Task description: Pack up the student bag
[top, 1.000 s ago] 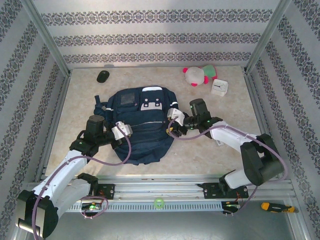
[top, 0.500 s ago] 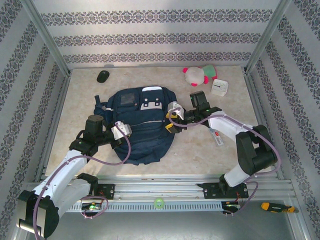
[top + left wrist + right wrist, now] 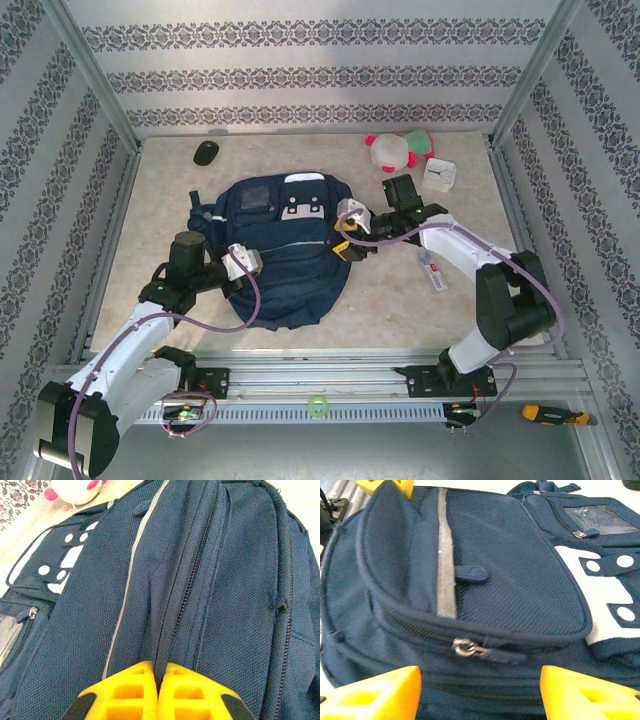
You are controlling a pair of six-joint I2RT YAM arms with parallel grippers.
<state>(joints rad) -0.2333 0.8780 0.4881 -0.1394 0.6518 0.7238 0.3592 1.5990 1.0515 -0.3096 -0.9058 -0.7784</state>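
I see left tool [image 3: 159,680] clamped tight on student bag [image 3: 285,250] fabric fold; right tool [image 3: 480,692] spread wide, facing zipper pull [image 3: 470,649], gripping nothing.

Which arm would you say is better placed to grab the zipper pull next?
Right: the right gripper, open, faces the zipper pull; the left gripper is shut, pinching the bag.

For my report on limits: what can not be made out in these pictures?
Inside of the student bag: every view, its own fabric covers it.
Whether the left gripper pinches fabric: left wrist view, bottom edge cuts it off.
Thin item by the right arm: top view, too small.
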